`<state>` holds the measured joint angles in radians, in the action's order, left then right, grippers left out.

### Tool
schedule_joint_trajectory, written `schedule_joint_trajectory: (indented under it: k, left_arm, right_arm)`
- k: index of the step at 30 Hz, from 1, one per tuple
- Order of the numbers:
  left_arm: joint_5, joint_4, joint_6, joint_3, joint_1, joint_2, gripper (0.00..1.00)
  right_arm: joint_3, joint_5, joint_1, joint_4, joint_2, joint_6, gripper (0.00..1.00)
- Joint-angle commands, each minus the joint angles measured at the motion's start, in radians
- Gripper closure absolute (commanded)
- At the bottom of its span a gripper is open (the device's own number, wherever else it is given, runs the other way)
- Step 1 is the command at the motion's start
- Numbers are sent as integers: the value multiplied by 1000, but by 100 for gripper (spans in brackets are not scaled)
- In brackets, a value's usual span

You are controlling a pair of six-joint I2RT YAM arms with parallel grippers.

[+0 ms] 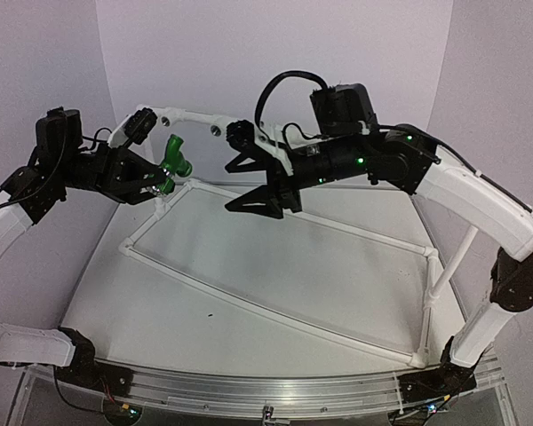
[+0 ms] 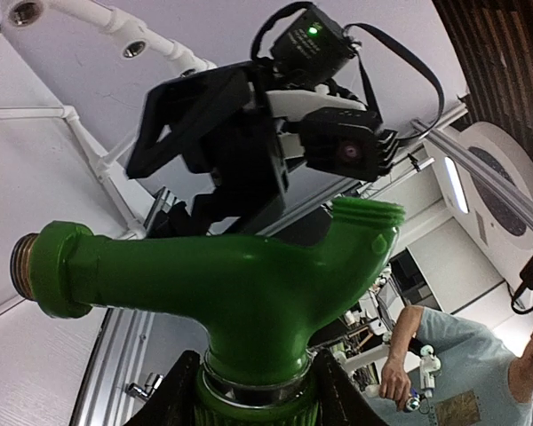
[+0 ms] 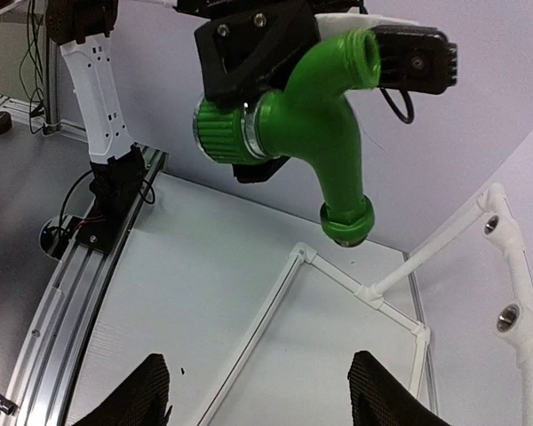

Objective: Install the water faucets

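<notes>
A green water faucet (image 1: 174, 163) with a silver metal ring is held in the air at the back left. My left gripper (image 1: 156, 177) is shut on its ribbed green knob end. In the left wrist view the faucet (image 2: 222, 288) fills the middle and my gripper (image 2: 258, 390) clamps its base. In the right wrist view the faucet (image 3: 324, 133) hangs above the table. My right gripper (image 1: 266, 182) is open and empty, just right of the faucet; its fingertips (image 3: 151, 390) show wide apart around the gripper point (image 3: 262, 395). The white pipe with threaded sockets (image 1: 215, 130) runs behind.
A white pipe frame (image 1: 275, 311) lies on the table, with upright posts at the right (image 1: 453, 266) and back left. The raised pipe's two sockets (image 3: 508, 315) show at right in the right wrist view. A person (image 2: 480, 355) stands beyond the table.
</notes>
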<state>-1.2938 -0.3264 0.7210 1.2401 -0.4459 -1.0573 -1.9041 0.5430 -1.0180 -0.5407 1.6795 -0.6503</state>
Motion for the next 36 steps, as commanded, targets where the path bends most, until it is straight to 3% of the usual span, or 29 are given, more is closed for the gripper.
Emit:
schedule_joint_trajectory:
  k: [1, 15, 27, 30, 32, 33, 36]
  left_arm:
    - [-85, 256, 212, -3, -15, 26, 98]
    - [-100, 382, 302, -40, -90, -3, 97]
    - [-87, 528, 357, -53, -109, -39, 98]
    - [-87, 532, 355, -55, -111, -44, 97]
    - [-82, 508, 335, -52, -111, -46, 91]
    - [-73, 473, 306, -45, -111, -47, 82]
    - [-14, 216, 113, 25, -111, -49, 64]
  right_arm:
    - [-88, -23, -27, 126, 59, -15, 34]
    - [-135, -109, -68, 222, 127, -28, 37]
    - [-112, -49, -81, 225, 134, -55, 59]
    - [-107, -50, -82, 225, 130, -58, 72]
    - [-102, -52, -81, 226, 124, -60, 89]
    - [-98, -57, -81, 225, 122, -58, 98]
    - [-77, -84, -81, 223, 104, -40, 100]
